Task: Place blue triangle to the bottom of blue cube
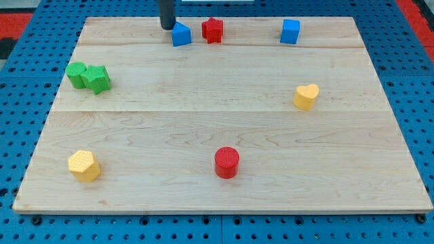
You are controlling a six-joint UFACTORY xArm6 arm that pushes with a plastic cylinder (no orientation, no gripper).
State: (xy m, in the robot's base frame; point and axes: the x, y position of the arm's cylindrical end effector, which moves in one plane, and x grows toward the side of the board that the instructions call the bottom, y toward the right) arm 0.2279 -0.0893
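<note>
The blue triangle (181,34) lies near the view's top edge of the wooden board (203,122), left of centre. The blue cube (290,31) sits near the top edge further to the view's right. A red star (212,30) lies between them, close to the right of the triangle. My tip (167,26) is at the top, just to the upper left of the blue triangle, touching it or nearly so.
A green block (89,76) sits at the left. A yellow heart (306,96) is at the right. A yellow hexagon (84,165) is at the bottom left. A red cylinder (226,162) is at the bottom centre.
</note>
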